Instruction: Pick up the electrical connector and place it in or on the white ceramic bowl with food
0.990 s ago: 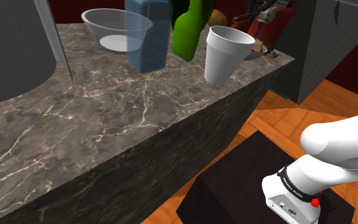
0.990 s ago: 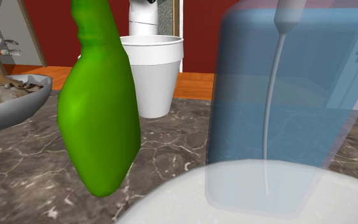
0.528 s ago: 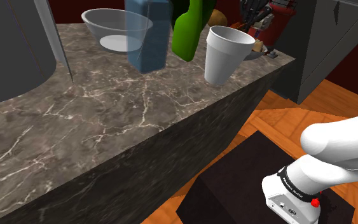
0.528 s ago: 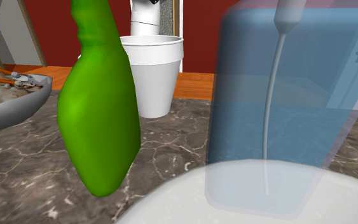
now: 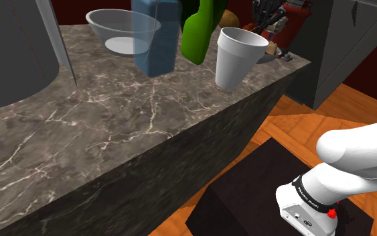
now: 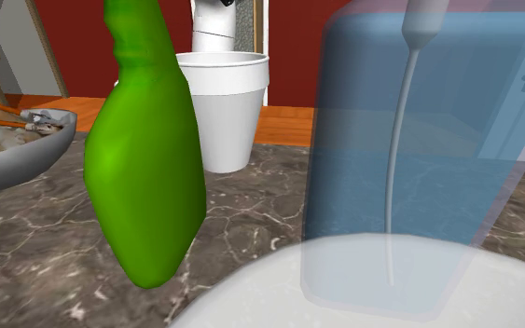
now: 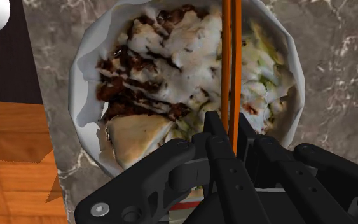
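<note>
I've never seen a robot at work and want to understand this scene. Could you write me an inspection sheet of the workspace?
Surface: marble-patterned counter, dark with pale veins.
Job's things: electrical connector, held over the bowl of food; the bowl sits near the counter's edge.
Clutter: white cup, green bottle, blue see-through container, clear bowl.
Grippers: black gripper above the bowl of food, jaws closed on the connector.
Cables: two orange wires run from the jaws across the bowl.
Surroundings: orange wooden floor, dark red wall, grey cabinet.
</note>
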